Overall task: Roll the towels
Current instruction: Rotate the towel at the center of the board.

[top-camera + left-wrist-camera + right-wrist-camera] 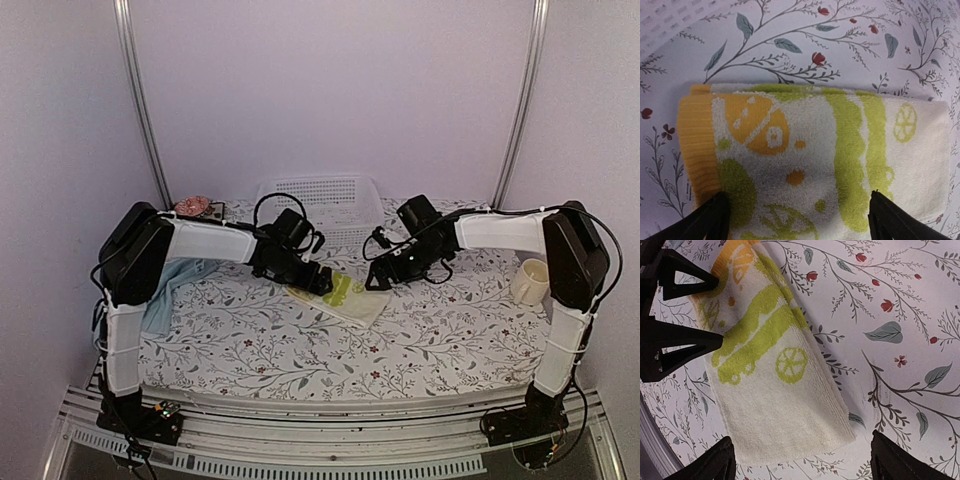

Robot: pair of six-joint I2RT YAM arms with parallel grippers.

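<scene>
Left hand spread over yellow-green towel, right hand spread at its other end; risk: pinch catches top layer only, roll goes crooked.

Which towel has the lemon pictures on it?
The yellow-green towel in the middle has lemons and lime slices. The pale blue towel at the left side looks plain.

You have no words or numbers to read here; the towel seems to carry only citrus pictures.

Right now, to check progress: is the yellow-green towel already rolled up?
No, the yellow-green towel lies flat on the floral tablecloth, unrolled.
</scene>
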